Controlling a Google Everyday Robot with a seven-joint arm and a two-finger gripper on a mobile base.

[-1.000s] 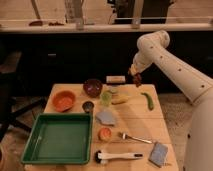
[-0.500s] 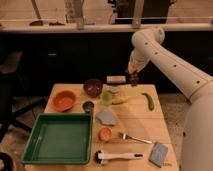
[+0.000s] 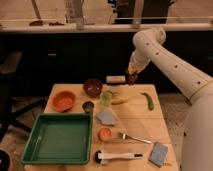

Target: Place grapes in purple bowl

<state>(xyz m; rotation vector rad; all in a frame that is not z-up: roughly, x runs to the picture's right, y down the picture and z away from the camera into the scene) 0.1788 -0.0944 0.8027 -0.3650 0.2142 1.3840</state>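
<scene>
The grapes show as a small dark red cluster hanging at the tip of my gripper, which is shut on them above the table's far edge, right of centre. The purple bowl stands on the table to the left of the gripper and a little nearer, dark and glossy. Between bowl and gripper lies a small pale bar. My white arm comes in from the right and bends down to the gripper.
An orange bowl and a tiny dark cup sit left of centre. A banana, a green pepper, a grey cloth, a fork, a brush and a sponge lie around. A green tray fills the front left.
My arm has shifted slightly to the left with the grapes still in the gripper. Nothing on the table has moved.
</scene>
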